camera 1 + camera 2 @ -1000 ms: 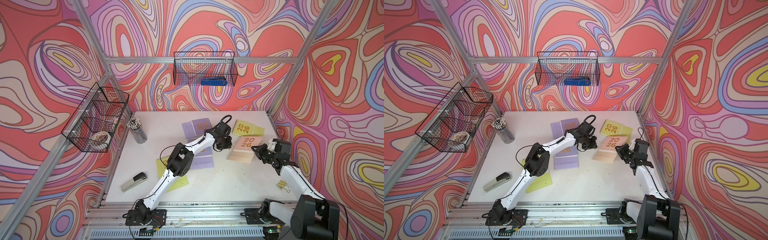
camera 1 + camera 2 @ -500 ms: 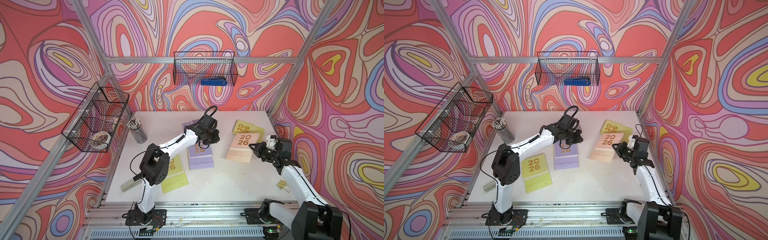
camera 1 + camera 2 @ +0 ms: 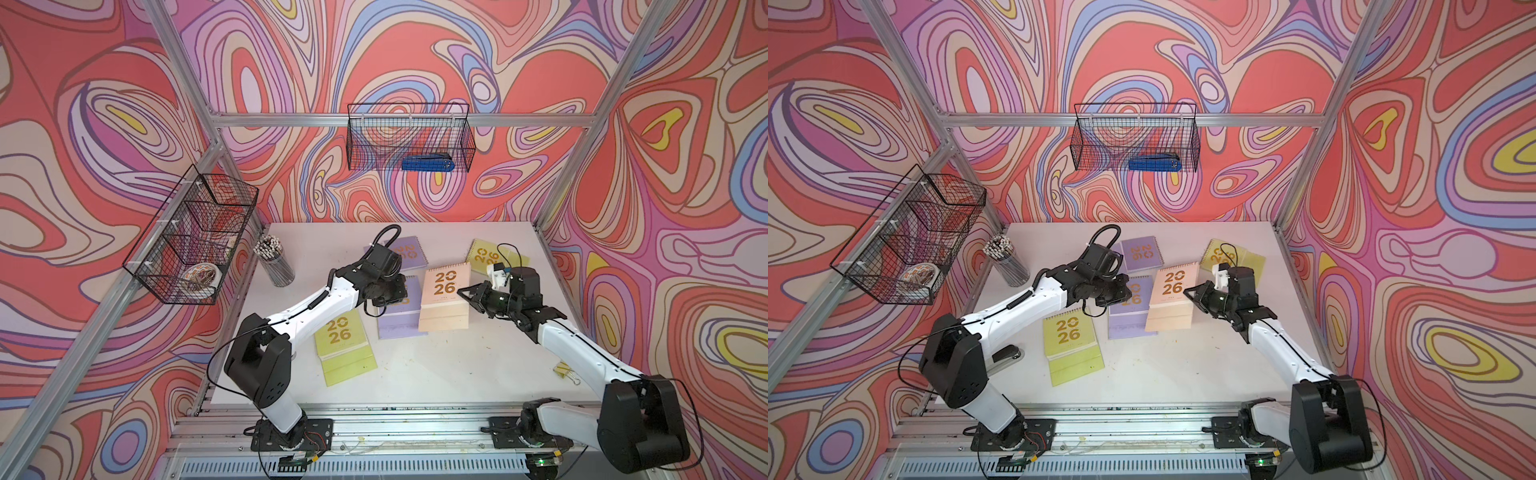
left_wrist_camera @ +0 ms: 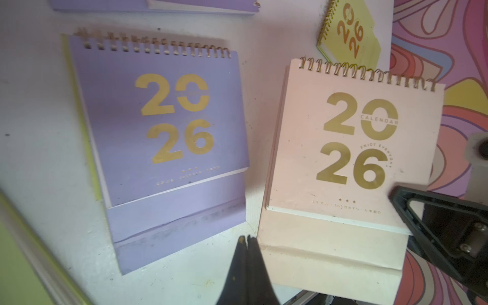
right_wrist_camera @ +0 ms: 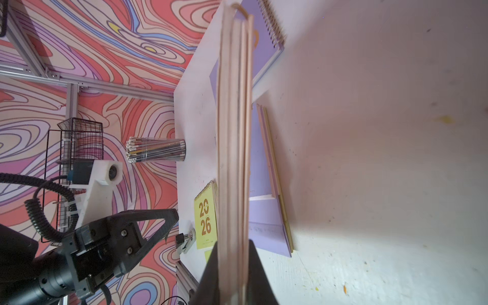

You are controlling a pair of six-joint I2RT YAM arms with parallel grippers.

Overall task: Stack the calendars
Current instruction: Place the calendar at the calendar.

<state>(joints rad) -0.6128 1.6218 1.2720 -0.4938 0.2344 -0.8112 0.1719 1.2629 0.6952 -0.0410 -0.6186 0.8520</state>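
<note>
— One calendar has shifted: the peach calendar (image 3: 444,299), pinched in the right fingers (image 5: 260,282), has come leftward and hangs just beside the lilac calendar (image 3: 397,328) on the worktop (image 3: 457,374).
— And the left fingers (image 4: 237,269)?
— Pressed together, empty, swung back above it. Peach likely lands on lilac next.

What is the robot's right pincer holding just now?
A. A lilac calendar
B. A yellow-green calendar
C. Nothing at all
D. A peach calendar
D: the right pincer is closed on the side edge of the peach calendar, and the right wrist view shows that calendar edge-on between its fingers.
</note>
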